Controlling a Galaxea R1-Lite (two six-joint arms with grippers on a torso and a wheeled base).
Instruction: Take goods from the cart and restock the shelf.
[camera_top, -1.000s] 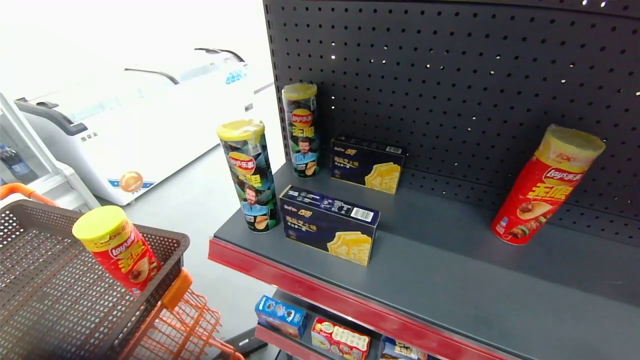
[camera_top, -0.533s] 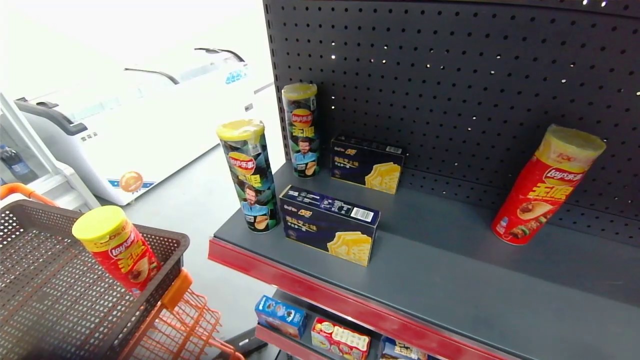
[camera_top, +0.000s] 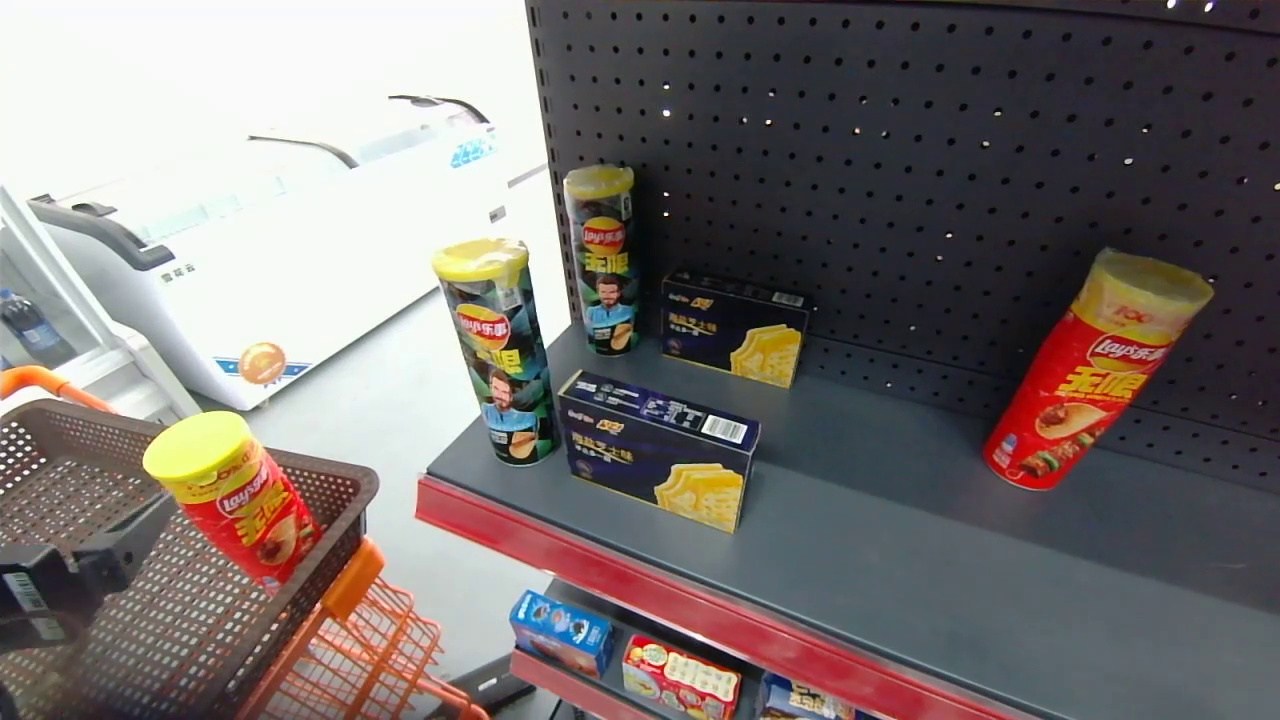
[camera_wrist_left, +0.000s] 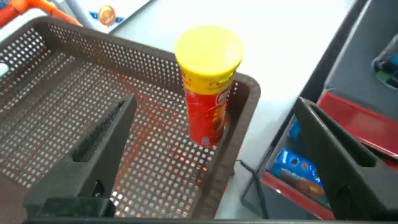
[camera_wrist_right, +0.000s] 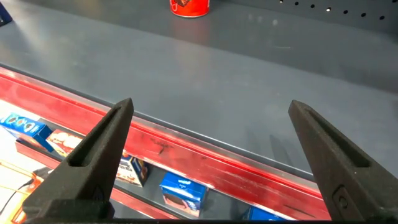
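By the wrist views the left gripper (camera_wrist_left: 214, 106) and right gripper (camera_wrist_right: 211, 107) are revealed spread wide. The red can (camera_top: 240, 500) is stood upright in the cart (camera_top: 340, 478), lid uppermost.

Left claw (camera_top: 130, 535) entered head view, over cart basket (camera_top: 335, 478), just beside red can (camera_top: 245, 505)

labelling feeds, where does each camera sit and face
Left wrist: on left arm, faces down into cart basket at red can; left gripper fingers open.
Right wrist: on right arm, faces down at the shelf; right gripper fingers open.
Head: on head, faces forward and down over shelf and basket; left gripper at lower left.
Shared: head and left wrist both show the can.
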